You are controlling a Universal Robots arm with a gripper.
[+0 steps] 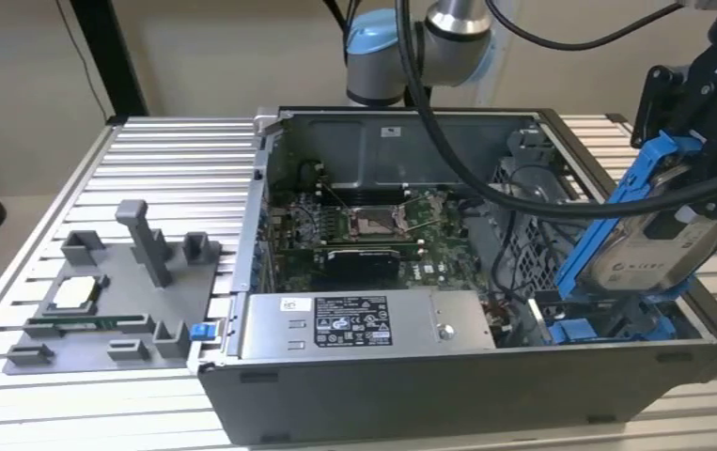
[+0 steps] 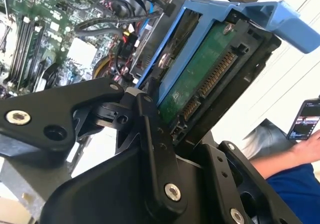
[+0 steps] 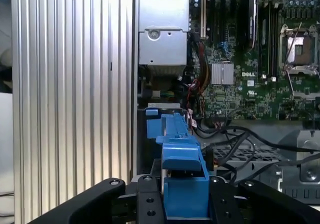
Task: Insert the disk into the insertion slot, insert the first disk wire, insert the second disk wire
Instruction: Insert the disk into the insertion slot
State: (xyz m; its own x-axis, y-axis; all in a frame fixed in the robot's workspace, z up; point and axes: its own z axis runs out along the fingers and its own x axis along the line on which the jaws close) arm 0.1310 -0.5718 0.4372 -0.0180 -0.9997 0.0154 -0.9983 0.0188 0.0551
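Observation:
My gripper [image 1: 696, 141] is shut on the disk [image 1: 653, 249], a silver-grey drive with a white label in a blue caddy. The disk hangs steeply tilted over the case's front corner on the exterior view's right. Its lower end reaches down to the insertion slot [image 1: 609, 329], a grey bay with blue latch tabs. In the first wrist view the blue caddy [image 3: 182, 169] sits between the black fingers [image 3: 147, 199], with the insertion slot [image 3: 152, 113] beyond it. The second wrist view shows the disk's green board and connector [image 2: 200, 79]. Black and red cables [image 3: 200, 126] lie beside the bay; I cannot tell which are the disk wires.
The open computer case [image 1: 459, 395] stands on a slatted metal table [image 1: 170, 160]. The grey power-supply box [image 1: 351, 324] sits at its front, the motherboard [image 1: 371, 230] behind. A grey fixture with parts [image 1: 107, 301] lies at the exterior view's left. A person's hand with a phone [image 2: 305, 129] is close by.

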